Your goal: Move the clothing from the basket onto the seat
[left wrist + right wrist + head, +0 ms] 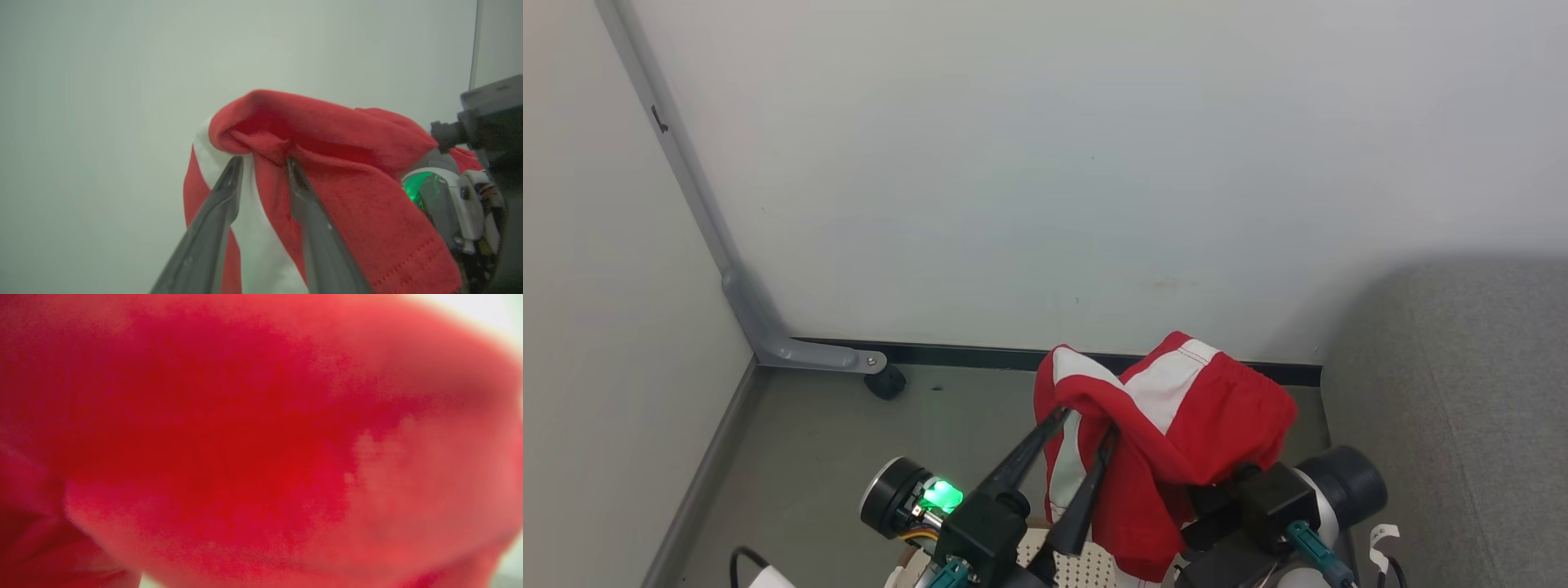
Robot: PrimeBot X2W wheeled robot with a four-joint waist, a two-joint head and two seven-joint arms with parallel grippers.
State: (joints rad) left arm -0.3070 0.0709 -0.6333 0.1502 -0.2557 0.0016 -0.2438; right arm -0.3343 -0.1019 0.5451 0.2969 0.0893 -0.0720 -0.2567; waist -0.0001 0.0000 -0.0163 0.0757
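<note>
Clothing (1217, 416), red and white, atop spread left pincer (1086, 423)

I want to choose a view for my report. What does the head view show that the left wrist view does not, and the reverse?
Head view adds the grey seat at right, a bit of the basket, and the floor. Left wrist view adds the weave up close and a green light on the right arm. Both share the clothing draped over the left gripper, jaws apart.

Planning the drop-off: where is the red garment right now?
Lower centre of the head view: the clothing hangs over the basket, draped on the left gripper, with the seat to its right.
</note>
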